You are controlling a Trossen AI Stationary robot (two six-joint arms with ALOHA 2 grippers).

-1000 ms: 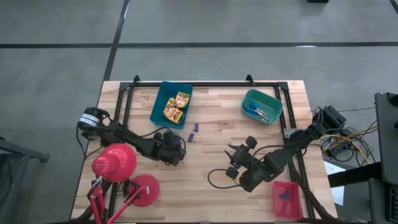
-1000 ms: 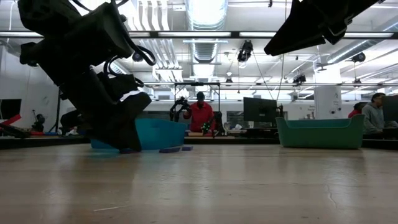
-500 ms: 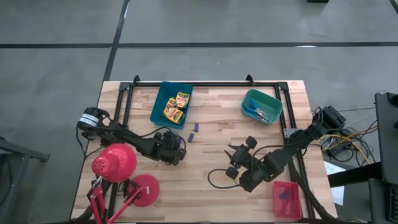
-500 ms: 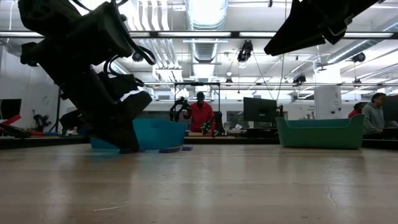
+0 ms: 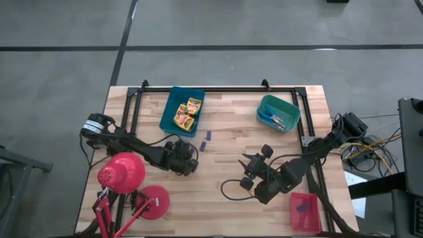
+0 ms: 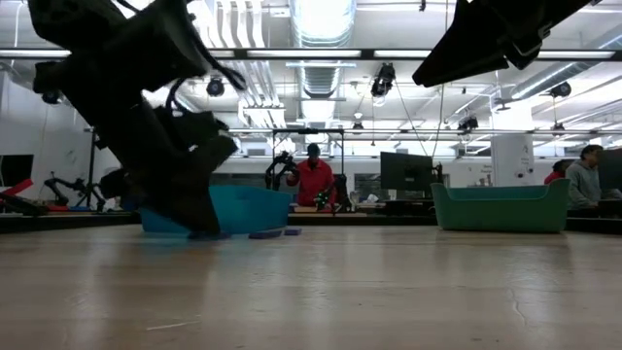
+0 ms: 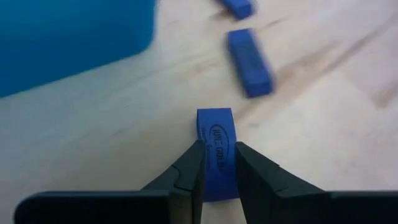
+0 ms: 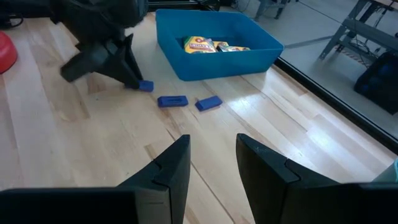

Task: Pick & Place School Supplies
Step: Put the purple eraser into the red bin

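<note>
Wooden table (image 5: 225,158) with blue tray (image 5: 170,109), teal tray (image 5: 289,110), red tray (image 5: 295,218), red lamp (image 5: 122,173), purple sticks (image 5: 206,137).

On your table (image 5: 225,155), the tray with the crayon boxes (image 5: 187,112) sits at the far edge, left of centre; a second tray (image 5: 278,112) holding the scissors (image 5: 272,118) sits at the far edge to the right. A third tray (image 5: 305,211) lies at the near right corner with a small stick in it. The lamp (image 5: 123,173) stands at the near left corner. Two sticks (image 5: 206,139) lie on the table just in front of the crayon tray. The left tool (image 5: 193,160) sits near them, closed on a third stick (image 7: 215,144). The right tool (image 5: 246,170) hangs right of centre, well apart from them.
</note>
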